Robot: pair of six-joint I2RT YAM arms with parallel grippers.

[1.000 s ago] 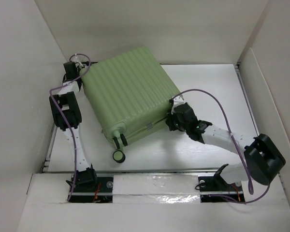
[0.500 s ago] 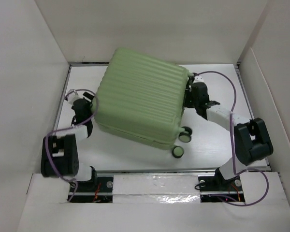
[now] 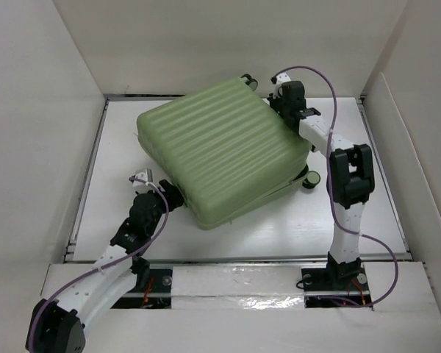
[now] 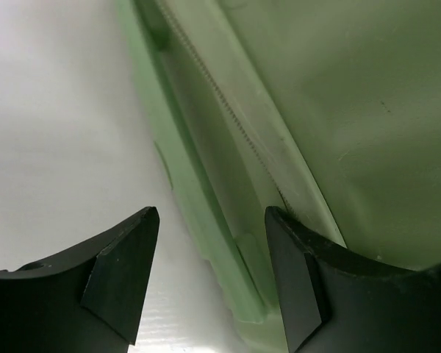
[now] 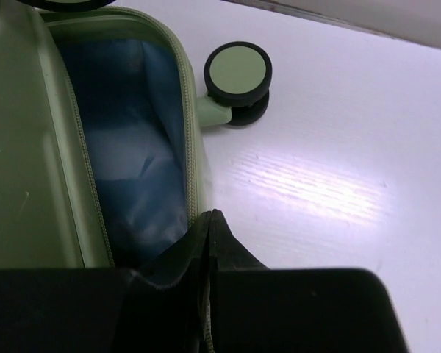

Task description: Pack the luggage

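Though shut tight, pinches the zip rim of the suitcase [image 3: 220, 151] at 1 o'clock with the right gripper [image 5: 209, 217]. Spreads the left gripper [image 4: 211, 217] wide at 7 o'clock, empty, astride the lower rim. Finds the suitcase mid-table [image 3: 353, 213], ribbed side up, blue lining [image 5: 132, 147] showing.

1. The luggage [image 3: 220, 158] has swung counter-clockwise, as seen from above. Its wheels [image 3: 312, 178], which a second ago pointed at the arm bases, now sit on the right arm's side, one just ahead of the right gripper's tips.
2. The left gripper [image 4: 211, 215] has left the case's far-left corner and pulled back toward its base. The zip seam now runs between its spread fingers.
3. The right gripper [image 5: 209, 220] has moved from the near side to the far-right corner, fingers pressed together on the zippered rim.
4. The right arm, formerly splayed right, now reaches straight away from its base.
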